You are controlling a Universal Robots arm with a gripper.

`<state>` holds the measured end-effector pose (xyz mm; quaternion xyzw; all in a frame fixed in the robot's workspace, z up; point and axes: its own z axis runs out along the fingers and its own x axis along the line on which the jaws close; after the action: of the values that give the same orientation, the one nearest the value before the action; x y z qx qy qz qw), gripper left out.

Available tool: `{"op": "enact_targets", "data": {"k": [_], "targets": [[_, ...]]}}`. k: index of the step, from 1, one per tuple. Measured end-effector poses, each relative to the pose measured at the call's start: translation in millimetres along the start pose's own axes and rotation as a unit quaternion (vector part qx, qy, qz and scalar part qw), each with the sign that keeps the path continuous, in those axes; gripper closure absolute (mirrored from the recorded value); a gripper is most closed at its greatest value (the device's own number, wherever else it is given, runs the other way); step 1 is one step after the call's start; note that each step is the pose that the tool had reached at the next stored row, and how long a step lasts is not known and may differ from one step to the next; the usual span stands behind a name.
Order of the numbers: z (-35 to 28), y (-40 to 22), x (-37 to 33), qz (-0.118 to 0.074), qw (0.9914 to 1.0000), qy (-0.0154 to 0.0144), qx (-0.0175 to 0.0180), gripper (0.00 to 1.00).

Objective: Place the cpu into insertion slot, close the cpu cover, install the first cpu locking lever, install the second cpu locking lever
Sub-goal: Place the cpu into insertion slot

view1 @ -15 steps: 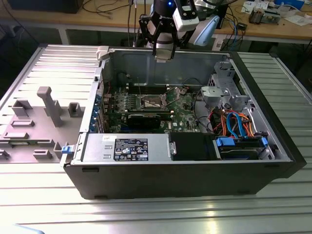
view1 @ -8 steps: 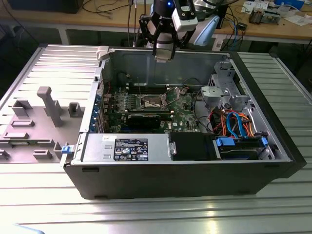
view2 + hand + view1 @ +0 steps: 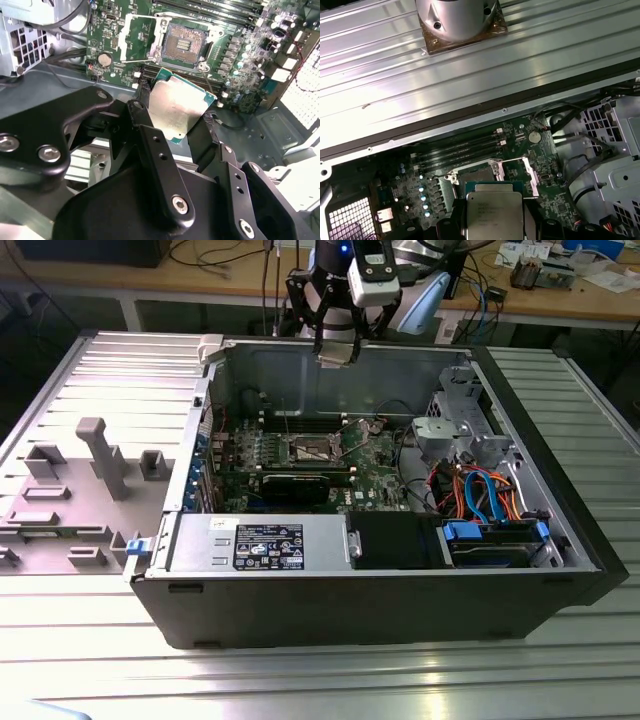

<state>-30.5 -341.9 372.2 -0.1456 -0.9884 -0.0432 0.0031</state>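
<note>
Holding the cpu (image 3: 175, 107) by two opposite edges, the gripper (image 3: 176, 122) hangs above the open computer case (image 3: 350, 590), its claw closed only to the chip's width. Below it, the insertion slot (image 3: 186, 42) lies bare on the motherboard (image 3: 240, 75), and the cpu cover (image 3: 134, 37) stands open at the slot's edge.

open air between held cpu (image 3: 175, 107) and insertion slot (image 3: 186, 42), cpu cover (image 3: 125, 40) standing aside, case walls (image 3: 290, 365) flanking

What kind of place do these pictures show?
Probably a robotics lab or electronics workshop: an open computer case lies on a ribbed metal table, a cable-strewn workbench stands behind, and the gripper holds the cpu.
</note>
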Motion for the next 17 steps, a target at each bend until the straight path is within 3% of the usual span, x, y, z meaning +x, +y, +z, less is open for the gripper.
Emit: {"op": "enact_targets", "data": {"k": [8,17], "targets": [[0.0,0.0,0.0,0.001,1.0,-0.0001,0.0,0.45],[1.1,-0.1,0.0,0.037,0.99929,-0.0032,-0.0007,0.45]]}}
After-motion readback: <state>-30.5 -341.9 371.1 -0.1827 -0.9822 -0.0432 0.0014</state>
